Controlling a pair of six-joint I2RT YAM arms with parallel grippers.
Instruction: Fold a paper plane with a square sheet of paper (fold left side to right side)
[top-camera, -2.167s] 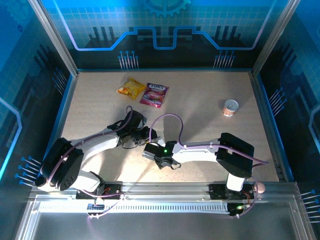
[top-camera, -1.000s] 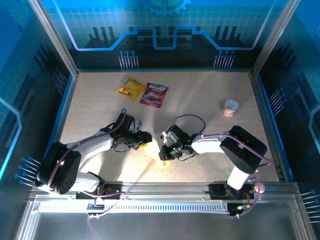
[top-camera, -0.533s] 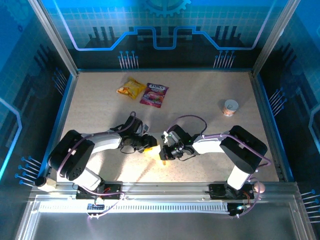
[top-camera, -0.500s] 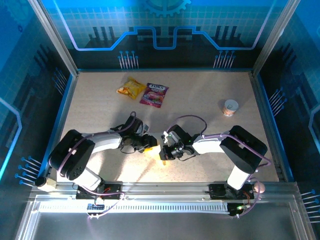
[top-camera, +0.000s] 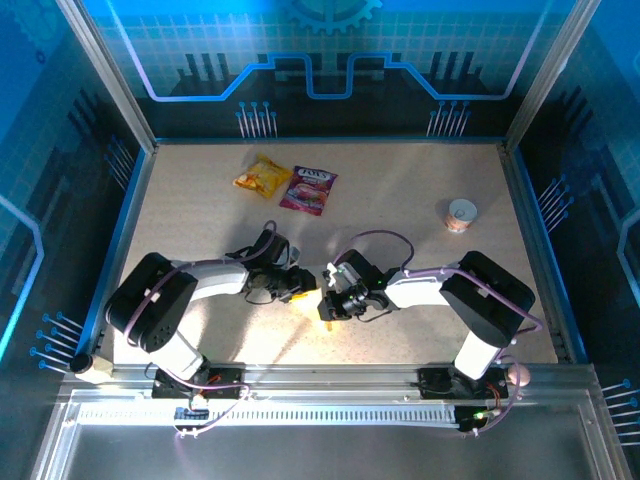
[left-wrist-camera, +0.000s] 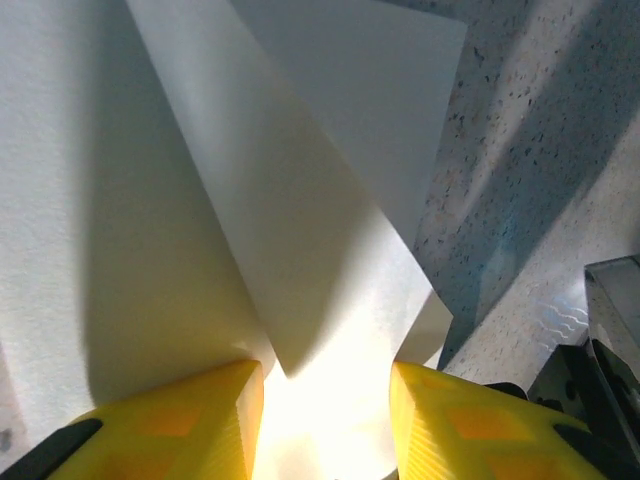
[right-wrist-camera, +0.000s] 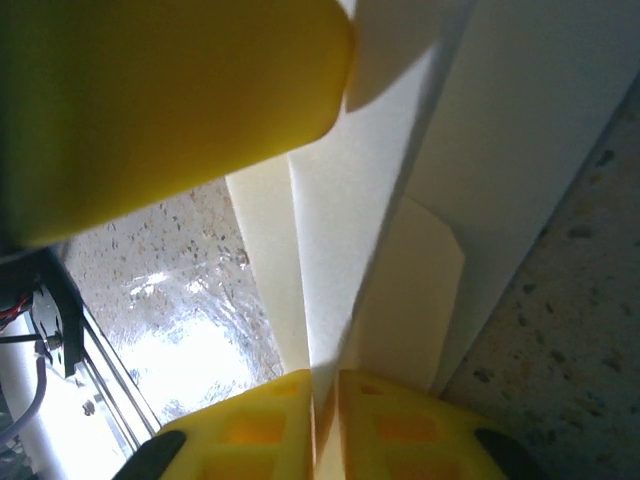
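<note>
**Twin-arm rig.** The left arm (top-camera: 215, 280) and right arm (top-camera: 420, 290) have white tubular links joined by bulky, rounded black joint housings (top-camera: 150, 310). A thin mauve cable (top-camera: 375, 235) runs outside each arm in loose loops. Each base (top-camera: 200, 380) is a black block on a silver ribbed rail (top-camera: 330, 412), and a small green lamp (top-camera: 480, 413) glows by the right one. The left end effector (top-camera: 299, 296) and right end effector (top-camera: 325, 309) are black bodies carrying two bright yellow fingers. In the wrist views, the left fingers (left-wrist-camera: 170, 425) and right fingers (right-wrist-camera: 250, 420) are blunt, rounded plastic with shallow square recesses, seated on black mounts (left-wrist-camera: 40, 455).
</note>
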